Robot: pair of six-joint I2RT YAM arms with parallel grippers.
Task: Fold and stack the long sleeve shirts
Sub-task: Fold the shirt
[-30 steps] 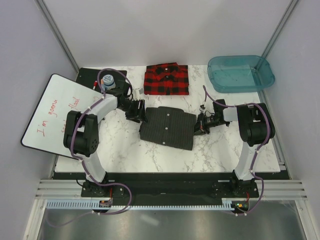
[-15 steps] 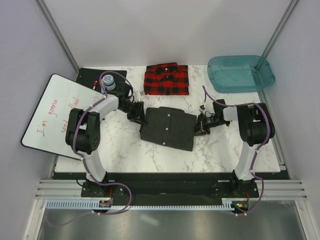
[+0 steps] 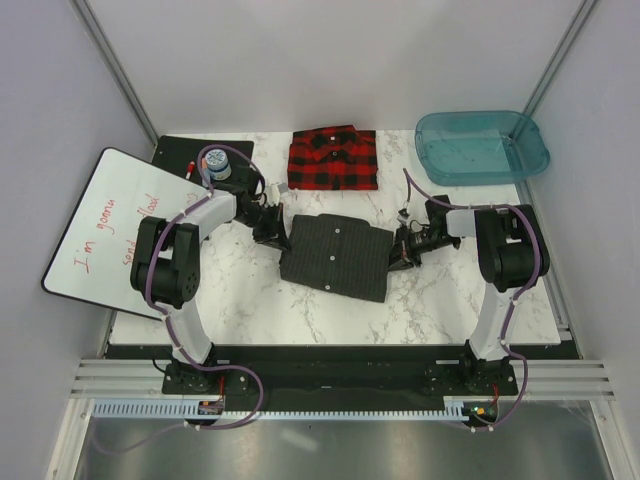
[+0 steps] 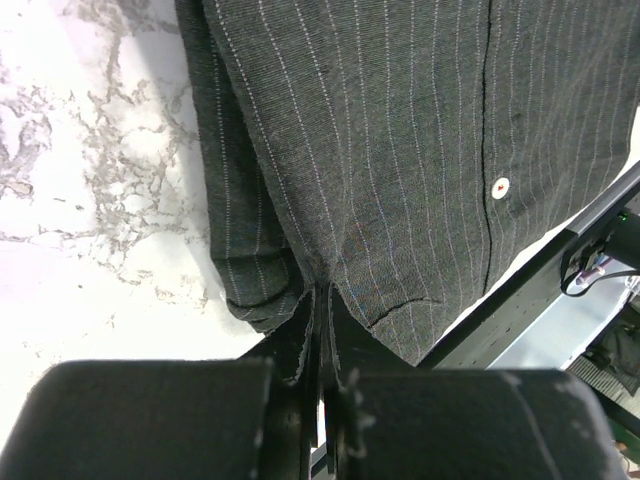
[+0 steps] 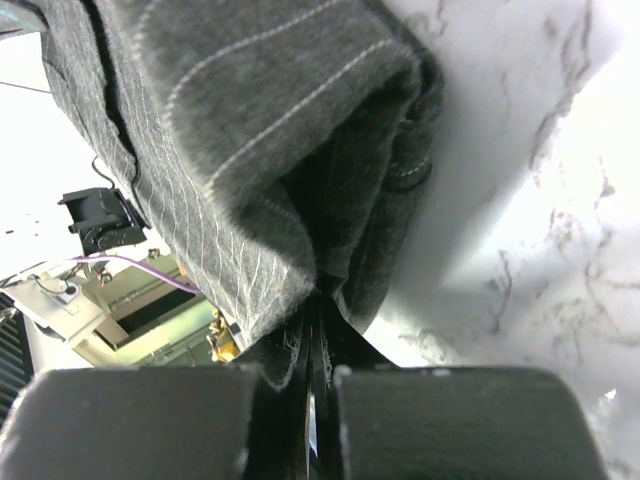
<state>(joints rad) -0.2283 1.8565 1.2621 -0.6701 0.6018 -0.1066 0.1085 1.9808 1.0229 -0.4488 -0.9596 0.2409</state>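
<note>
White marble covers the table (image 3: pixel 250 295), which is closed in by pale panels on three sides. At the centre of the top view lies the pinstriped shirt (image 3: pixel 335 255), folded into a dark rectangle and slightly tilted. The left gripper (image 3: pixel 275 233) is at its upper left edge and the right gripper (image 3: pixel 400 250) at its right edge, both low against the cloth.

In the left wrist view the left gripper (image 4: pixel 322 395) has its jaws pressed almost together, with a fold of the pinstriped shirt (image 4: pixel 400 150) pinched between them. A white button (image 4: pixel 501 185) shows at the right of that frame. In the right wrist view the right gripper (image 5: pixel 312 385) also clamps narrowly on a bunched, layered corner of the pinstriped shirt (image 5: pixel 230 150), and a shadow lies on the marble beside it.

The plaid shirt (image 3: pixel 333 158) lies folded at the upper centre, near the dark one but apart from it. A teal tub (image 3: pixel 480 145) sits at the upper right. A whiteboard (image 3: pixel 105 225) with red handwriting overhangs the left edge. On a black mat (image 3: pixel 180 152) at the upper left stands a small round container (image 3: pixel 217 160), possibly a jar, though it is too small to tell.
</note>
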